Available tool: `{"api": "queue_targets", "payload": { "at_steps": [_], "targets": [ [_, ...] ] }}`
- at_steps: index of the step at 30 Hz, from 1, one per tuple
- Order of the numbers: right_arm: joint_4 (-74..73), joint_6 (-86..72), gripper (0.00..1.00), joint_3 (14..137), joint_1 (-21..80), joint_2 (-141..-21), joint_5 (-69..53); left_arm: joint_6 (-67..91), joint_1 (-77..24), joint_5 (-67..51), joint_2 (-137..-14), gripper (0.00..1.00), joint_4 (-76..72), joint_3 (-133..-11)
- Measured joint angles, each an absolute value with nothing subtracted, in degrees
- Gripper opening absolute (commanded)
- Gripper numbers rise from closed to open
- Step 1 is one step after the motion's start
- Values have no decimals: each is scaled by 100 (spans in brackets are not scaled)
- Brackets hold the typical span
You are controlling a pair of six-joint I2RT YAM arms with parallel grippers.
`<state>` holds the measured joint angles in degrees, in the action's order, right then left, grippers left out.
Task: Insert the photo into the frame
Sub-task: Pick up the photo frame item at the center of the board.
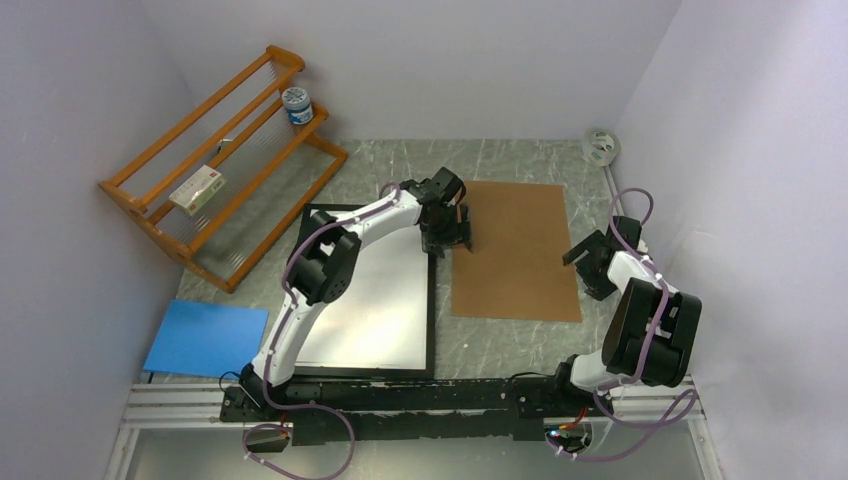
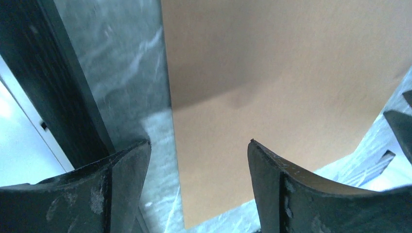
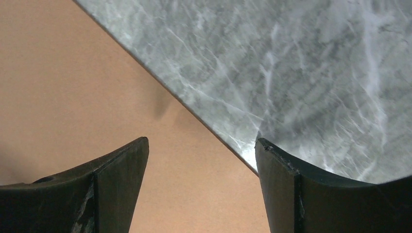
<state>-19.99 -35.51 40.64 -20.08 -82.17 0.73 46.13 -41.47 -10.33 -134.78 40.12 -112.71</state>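
Observation:
The frame [image 1: 432, 320], thin and black, lies flat on the marble table left of centre. Inside it lies the photo [image 1: 380, 310], showing only its plain white side. To the right lies a brown backing board [image 1: 515, 255]. My left gripper [image 1: 452, 243] hovers open over the board's left edge, with nothing between its fingers. In the left wrist view the gripper [image 2: 199, 145] straddles that edge of the board [image 2: 282, 73], with the frame rail [image 2: 63, 87] and the white photo [image 2: 19, 145] at left. My right gripper [image 1: 577, 255] stands open at the board's right edge. In its own view the right gripper [image 3: 201, 143] is above the board [image 3: 73, 87].
An orange wooden rack [image 1: 215, 170] stands at the back left, holding a small jar [image 1: 297, 104] and a box [image 1: 197, 188]. A blue sheet [image 1: 207, 337] lies at the near left. A tape roll [image 1: 600, 146] sits in the back right corner. White walls enclose the table.

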Motion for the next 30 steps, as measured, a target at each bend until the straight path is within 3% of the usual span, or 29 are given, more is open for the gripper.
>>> {"api": "queue_targets", "payload": {
  "at_steps": [19, 30],
  "targets": [
    [-626, -3197, 78, 3551, -2320, -8184, -1592, 4598, -3979, -2853, -13345, 59, 3573, -10501],
    [148, -3247, 78, 3100, -2418, -8029, -1841, 4136, -3913, -3144, -13489, 56, 3789, -10777]
  ]
}}
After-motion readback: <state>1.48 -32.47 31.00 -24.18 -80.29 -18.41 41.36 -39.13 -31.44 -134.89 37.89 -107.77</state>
